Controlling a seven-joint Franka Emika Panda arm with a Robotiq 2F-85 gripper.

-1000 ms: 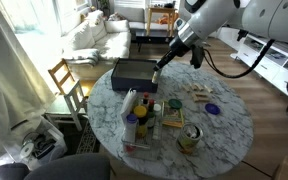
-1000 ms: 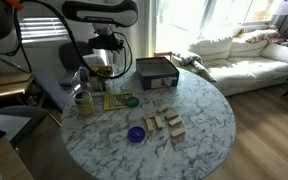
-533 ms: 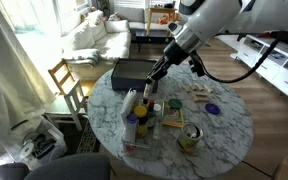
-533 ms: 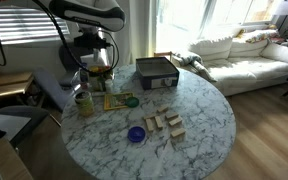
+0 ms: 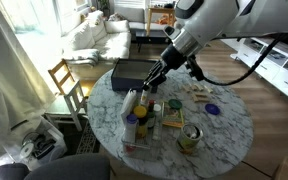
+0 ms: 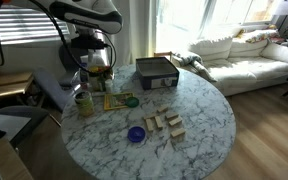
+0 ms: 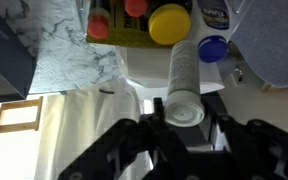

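In the wrist view my gripper (image 7: 184, 115) is shut on a white cylindrical bottle (image 7: 183, 80), whose round end sits between the two dark fingers. The bottle points toward a cluster of containers just ahead: a yellow cap (image 7: 169, 22), red caps (image 7: 99, 27) and a blue cap (image 7: 212, 47). In an exterior view the gripper (image 5: 150, 90) hangs high over the round marble table (image 5: 229, 128), just above the bottle cluster (image 5: 139, 122). In the exterior view from the opposite side it (image 6: 100, 60) is above the jars (image 6: 84, 100) at the table's far left.
A dark open box (image 5: 134, 73) stands at the table's edge behind the gripper. A can (image 5: 189, 138), a blue lid (image 5: 213, 108) and wooden blocks (image 5: 199, 93) lie on the marble. A wooden chair (image 5: 66, 85) and a sofa (image 6: 244, 55) stand around the table.
The arm has moved toward the bottle cluster. The jaws have stayed shut on the white bottle.
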